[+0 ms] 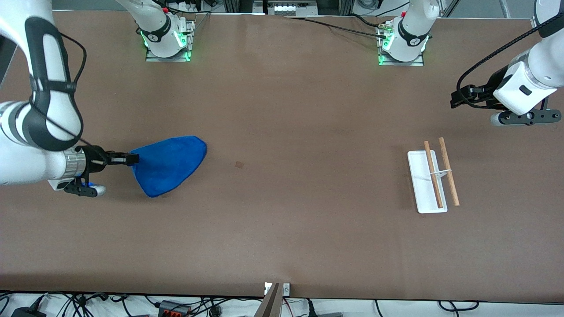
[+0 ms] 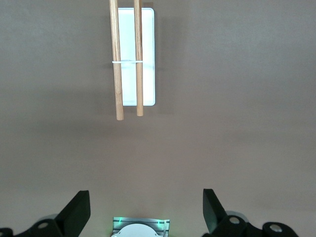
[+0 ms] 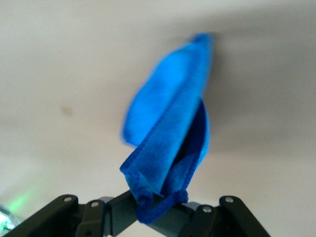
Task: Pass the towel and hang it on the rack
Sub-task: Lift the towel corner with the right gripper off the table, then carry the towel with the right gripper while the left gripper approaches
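Right gripper [image 1: 131, 159] at the right arm's end of the table, pointing steeply down, fingers pinched tight on one corner of the towel [image 1: 169, 165]. Blue cloth fanning out from the fingertips toward the table's middle. In the right wrist view, folded towel [image 3: 168, 143] clamped between the black fingers and hanging clear of the tabletop, visible from the front. Rack [image 1: 432, 178] toward the left arm's end. Left gripper [image 1: 458, 97] raised, waiting near it, fingers [image 2: 76, 213] spread wide, empty; rack [image 2: 131, 57] in its wrist view.
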### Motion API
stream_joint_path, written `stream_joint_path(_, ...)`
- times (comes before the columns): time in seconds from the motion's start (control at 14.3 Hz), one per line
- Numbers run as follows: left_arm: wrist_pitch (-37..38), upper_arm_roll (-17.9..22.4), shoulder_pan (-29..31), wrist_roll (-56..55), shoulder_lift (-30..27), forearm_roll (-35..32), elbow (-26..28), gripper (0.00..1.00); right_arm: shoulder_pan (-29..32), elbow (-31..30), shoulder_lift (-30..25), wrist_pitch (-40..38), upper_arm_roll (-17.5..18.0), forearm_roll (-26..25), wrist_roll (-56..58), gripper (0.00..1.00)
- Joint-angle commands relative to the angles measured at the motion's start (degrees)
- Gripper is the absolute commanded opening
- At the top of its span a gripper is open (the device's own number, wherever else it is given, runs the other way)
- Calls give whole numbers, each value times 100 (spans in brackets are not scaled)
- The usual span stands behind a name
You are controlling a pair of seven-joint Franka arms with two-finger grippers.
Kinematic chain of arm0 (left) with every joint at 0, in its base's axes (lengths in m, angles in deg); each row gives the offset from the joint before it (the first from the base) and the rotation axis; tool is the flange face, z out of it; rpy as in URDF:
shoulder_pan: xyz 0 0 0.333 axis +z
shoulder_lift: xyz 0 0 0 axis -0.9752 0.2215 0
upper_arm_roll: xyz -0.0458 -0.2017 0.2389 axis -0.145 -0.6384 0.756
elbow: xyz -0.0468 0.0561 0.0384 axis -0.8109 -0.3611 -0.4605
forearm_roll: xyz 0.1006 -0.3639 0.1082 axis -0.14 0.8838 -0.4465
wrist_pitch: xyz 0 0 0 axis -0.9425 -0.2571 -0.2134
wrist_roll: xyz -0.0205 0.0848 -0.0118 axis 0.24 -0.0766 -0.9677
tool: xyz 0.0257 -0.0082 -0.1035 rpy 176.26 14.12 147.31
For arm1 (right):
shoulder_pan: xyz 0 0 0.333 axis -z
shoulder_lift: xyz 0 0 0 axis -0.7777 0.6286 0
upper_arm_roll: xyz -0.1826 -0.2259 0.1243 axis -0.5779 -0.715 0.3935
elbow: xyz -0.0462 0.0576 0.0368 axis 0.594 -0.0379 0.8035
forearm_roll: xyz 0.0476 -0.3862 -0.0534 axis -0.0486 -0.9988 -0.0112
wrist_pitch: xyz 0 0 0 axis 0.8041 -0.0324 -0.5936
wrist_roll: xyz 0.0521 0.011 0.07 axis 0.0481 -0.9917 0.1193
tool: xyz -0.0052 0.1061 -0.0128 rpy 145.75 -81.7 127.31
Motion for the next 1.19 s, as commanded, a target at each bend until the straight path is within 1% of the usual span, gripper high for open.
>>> stream_joint_path(0.0,191,-15,34,25,58,119,-169,100,-435,894,-31,-529,280,-34,-10,0)
stream_joint_path(0.21,183,-15,25,8,58,207,-178,100,-954,1458,-31,-584,640,-7,-264,0)
stream_joint_path(0.28,183,-15,25,8,58,207,-178,100,-1068,1599,-31,-514,902,10,-308,0)
stream_joint_path(0.35,191,-15,25,8,58,207,-178,100,-1139,1748,-31,-383,1244,71,-309,0)
stream_joint_path(0.49,209,-15,25,17,58,207,-169,100,-1253,2073,-22,283,1886,168,-675,0)
stream_joint_path(0.56,227,-15,34,60,76,207,-169,100,-1376,2127,-5,783,2168,160,-965,0)
stream_joint_path(0.63,227,-23,25,78,119,285,-161,100,-1490,2128,-5,1144,2292,151,-1107,0)
stream_joint_path(0.77,227,-58,-71,209,260,383,-134,100,-1798,2128,-5,1682,2338,160,-1144,0)
stream_joint_path(0.91,61,-68,-255,1172,645,400,-143,100,-2122,2128,-5,2235,2346,168,-1161,0)
stream_joint_path(0.98,-166,-76,-265,1760,795,417,-82,100,-2272,2128,21,2516,2338,168,-1170,0)
stream_joint_path(1.05,-430,-85,-256,2375,858,531,-21,100,-2422,2119,56,2806,2338,168,-1301,0)
stream_joint_path(1.12,-711,-85,-247,3190,1006,784,84,100,-2562,2119,100,3061,2338,151,-1554,0)
